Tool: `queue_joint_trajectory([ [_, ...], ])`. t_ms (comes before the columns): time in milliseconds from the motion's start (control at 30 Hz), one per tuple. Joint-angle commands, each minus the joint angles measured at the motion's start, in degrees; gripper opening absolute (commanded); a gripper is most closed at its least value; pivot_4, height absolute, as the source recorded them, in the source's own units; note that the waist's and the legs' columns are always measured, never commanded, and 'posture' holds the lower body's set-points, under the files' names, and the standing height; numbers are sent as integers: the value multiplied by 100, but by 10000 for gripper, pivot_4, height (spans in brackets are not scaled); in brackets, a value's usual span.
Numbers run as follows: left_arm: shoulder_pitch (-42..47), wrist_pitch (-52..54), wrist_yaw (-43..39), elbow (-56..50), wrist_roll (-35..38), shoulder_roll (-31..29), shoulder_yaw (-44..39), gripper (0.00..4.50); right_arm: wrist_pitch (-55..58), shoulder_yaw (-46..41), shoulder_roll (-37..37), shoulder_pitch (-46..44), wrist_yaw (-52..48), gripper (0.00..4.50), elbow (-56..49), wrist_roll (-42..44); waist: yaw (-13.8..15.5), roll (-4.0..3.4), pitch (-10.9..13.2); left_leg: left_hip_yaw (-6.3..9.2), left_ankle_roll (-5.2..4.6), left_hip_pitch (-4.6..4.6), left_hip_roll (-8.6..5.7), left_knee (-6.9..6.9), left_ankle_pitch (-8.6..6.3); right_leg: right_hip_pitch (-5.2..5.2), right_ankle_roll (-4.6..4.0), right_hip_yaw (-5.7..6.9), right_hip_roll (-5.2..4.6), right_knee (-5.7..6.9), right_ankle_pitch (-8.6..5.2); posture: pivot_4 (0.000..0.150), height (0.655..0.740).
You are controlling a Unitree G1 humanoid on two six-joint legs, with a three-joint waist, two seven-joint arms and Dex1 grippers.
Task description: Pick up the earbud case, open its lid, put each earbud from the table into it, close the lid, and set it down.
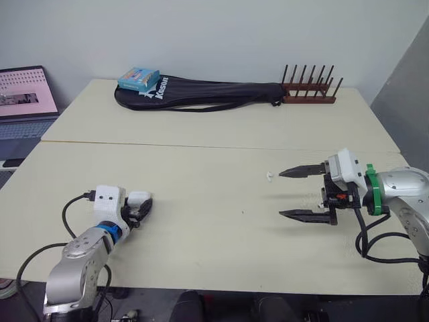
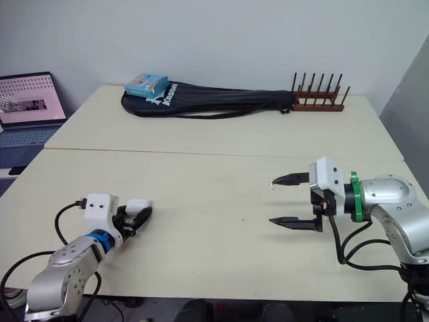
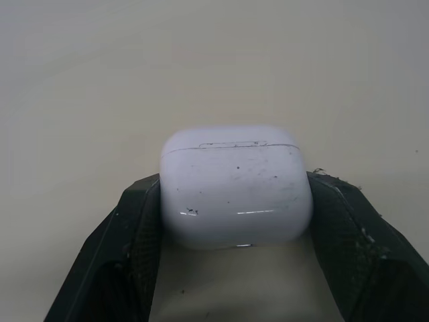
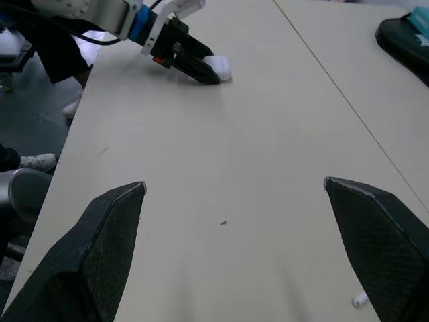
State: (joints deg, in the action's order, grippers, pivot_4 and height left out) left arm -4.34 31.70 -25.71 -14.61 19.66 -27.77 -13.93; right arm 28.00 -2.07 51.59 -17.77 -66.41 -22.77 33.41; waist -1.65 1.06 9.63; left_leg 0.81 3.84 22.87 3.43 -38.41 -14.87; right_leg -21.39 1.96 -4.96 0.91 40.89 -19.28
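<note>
your left pincer (image 1: 143,209) is clamped on the earbud case (image 3: 236,184) at the near left of the desk (image 1: 201,235), one finger on each side of it, the lid shut. i can't tell whether it's off the surface yet. watch that grip: the shell looks glossy and rounded, so a hard squeeze or a quick tilt could likely pop it out. your right pincer (image 1: 281,193) hangs wide open and empty on the right, well apart from the case. one earbud (image 1: 269,176) lies just beside its far fingertip, so a careless swing left could flick that tiny piece away across the desk. and when you pry the lid, pushing off-centre may twist the case between the left fingers rather than open it.
</note>
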Motion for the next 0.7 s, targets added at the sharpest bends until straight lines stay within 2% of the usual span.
queue_joint_trajectory([
  [33,-223,-902,-1219,-524,89,89,1145,27859,804,-294,169,354,219,45000,-644,669,43,1,1,3,0,4,1,2,0,1,0,2,-7,-4,0,1500,6925],
  [133,-160,-1778,-1770,-645,-220,198,1988,27859,1784,-245,111,622,890,45000,-1210,1256,125,12,8,6,-6,14,-1,0,-3,1,4,0,-19,-11,-3,1500,6925],
  [267,66,-2939,-2243,-382,-685,218,2666,27859,3264,-217,-143,394,1967,45000,-1315,2284,68,42,27,1,-7,9,7,0,-4,-4,0,-16,8,-7,0,1500,6925],
  [433,540,-3980,-2587,191,-860,334,2919,27859,4443,-174,-598,36,2993,45000,-941,3273,-17,45,30,6,-8,5,15,0,-3,-5,-5,-18,23,2,-1,1500,6925],
  [700,1157,-4891,-2763,845,-969,540,3015,27859,5128,-42,-1341,-383,3935,45000,-419,3974,-9,51,33,-1,-9,58,11,-3,-3,-59,-6,-7,21,-2,1,1500,6925],
])
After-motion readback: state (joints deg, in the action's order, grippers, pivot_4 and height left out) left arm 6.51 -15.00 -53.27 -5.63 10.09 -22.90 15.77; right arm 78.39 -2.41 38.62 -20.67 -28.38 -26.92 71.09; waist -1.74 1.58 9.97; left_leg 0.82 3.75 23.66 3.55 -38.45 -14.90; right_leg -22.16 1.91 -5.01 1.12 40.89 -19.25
